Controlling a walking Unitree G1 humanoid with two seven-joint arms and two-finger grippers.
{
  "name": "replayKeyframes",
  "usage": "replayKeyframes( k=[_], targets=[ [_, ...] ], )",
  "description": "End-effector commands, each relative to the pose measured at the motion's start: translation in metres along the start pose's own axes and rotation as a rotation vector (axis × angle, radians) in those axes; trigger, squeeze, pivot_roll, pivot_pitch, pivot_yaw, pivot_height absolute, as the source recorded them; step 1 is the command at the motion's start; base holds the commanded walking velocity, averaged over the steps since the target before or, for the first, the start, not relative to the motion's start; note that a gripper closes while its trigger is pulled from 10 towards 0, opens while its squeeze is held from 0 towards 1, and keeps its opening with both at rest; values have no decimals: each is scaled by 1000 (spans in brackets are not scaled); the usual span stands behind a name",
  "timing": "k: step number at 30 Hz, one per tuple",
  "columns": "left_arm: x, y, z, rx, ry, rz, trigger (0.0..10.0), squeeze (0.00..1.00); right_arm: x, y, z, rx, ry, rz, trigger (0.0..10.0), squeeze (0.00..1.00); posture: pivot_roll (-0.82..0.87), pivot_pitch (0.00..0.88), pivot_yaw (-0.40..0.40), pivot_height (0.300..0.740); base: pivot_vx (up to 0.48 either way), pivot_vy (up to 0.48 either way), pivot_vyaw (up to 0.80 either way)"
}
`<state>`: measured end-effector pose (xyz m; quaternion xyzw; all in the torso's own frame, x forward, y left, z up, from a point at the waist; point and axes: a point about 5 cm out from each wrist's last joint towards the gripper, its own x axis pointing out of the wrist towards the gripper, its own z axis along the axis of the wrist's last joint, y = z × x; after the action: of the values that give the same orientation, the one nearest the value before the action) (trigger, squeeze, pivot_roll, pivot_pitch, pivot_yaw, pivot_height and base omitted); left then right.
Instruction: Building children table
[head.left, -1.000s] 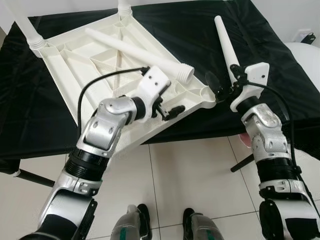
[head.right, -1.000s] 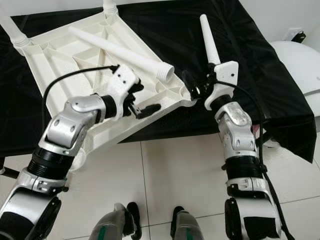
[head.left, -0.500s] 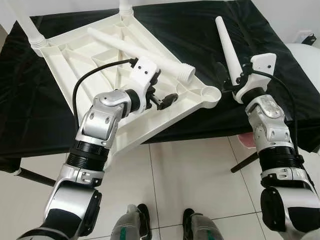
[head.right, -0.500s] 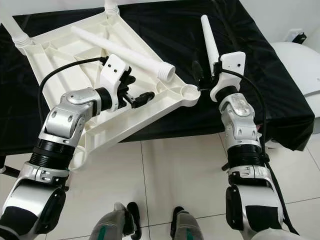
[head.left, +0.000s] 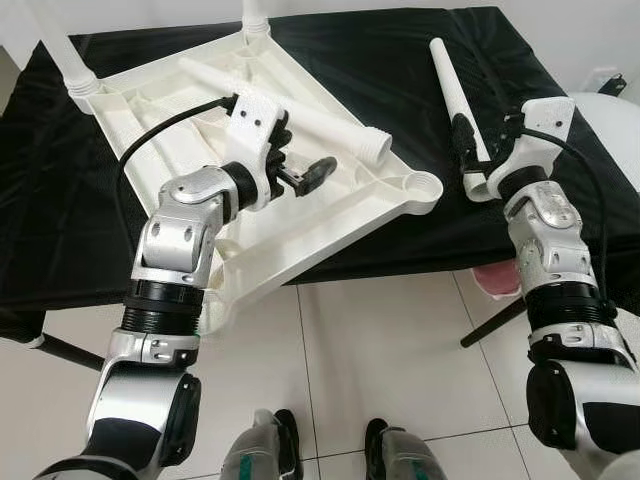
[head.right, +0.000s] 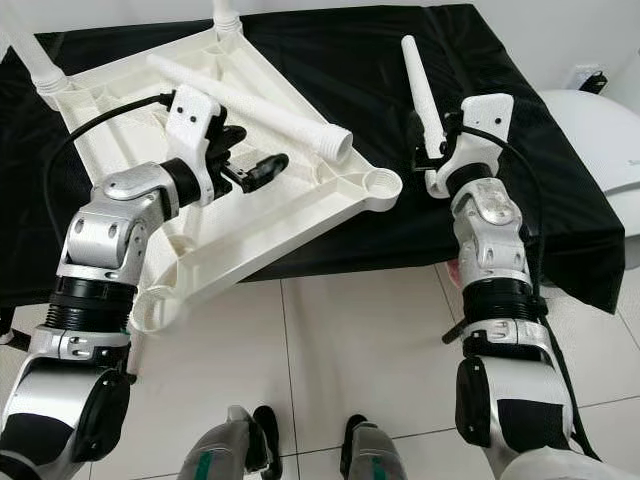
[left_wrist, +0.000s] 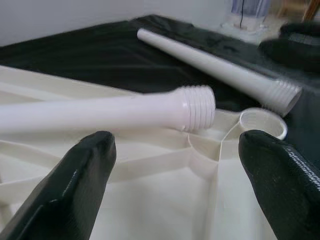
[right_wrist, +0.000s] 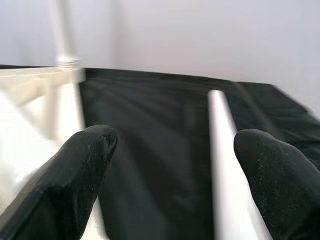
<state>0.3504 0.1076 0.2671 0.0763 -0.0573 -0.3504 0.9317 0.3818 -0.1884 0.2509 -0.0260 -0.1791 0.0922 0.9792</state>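
Observation:
The white table top (head.left: 180, 120) lies upside down on a black-covered table. Two legs (head.left: 62, 55) stand screwed into its far corners. One loose leg (head.left: 300, 110) rests across its underside, threaded end (left_wrist: 197, 107) toward the empty near-right socket (head.left: 421, 185). A second loose leg (head.left: 453, 90) lies on the cloth to the right. My left gripper (head.left: 302, 160) hovers open over the table top, just short of the first loose leg. My right gripper (head.left: 474, 150) is open at the second leg's thick end; that leg (right_wrist: 225, 165) passes between the fingers, nearer one of them.
The table top's near-left corner (head.right: 150, 310) overhangs the table's front edge above the tiled floor. A white rounded appliance (head.left: 612, 105) stands at the right. A pink object (head.left: 496, 280) and a black table leg (head.left: 490, 325) are on the floor below my right arm.
My left gripper has moved farther in over the table top toward the loose leg. My right gripper has left the near-right corner socket and shifted right to the leg on the cloth.

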Motion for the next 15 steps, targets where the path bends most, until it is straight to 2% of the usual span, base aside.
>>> replayKeyframes(
  k=[1,7,9,12,15],
  targets=[
    [-3,14,1,-3,-13,297,10000,0,6,7,5,10,-29,32,10000,0,-60,149,11,740,0,0,0],
    [-6,16,2,-19,-47,372,10000,0,8,20,8,28,-61,65,10000,0,-52,151,4,740,0,0,0],
    [-10,18,-4,-31,-50,412,10000,0,4,30,4,46,-71,92,10000,0,-49,148,5,740,0,0,0],
    [-16,21,-12,-16,-40,466,10000,0,-1,36,-1,55,-74,97,10000,0,-47,146,5,740,0,0,0],
    [-20,21,-17,5,-47,501,10000,0,-7,32,-7,32,-65,53,10000,0,-44,141,6,740,0,0,0]
  ],
)
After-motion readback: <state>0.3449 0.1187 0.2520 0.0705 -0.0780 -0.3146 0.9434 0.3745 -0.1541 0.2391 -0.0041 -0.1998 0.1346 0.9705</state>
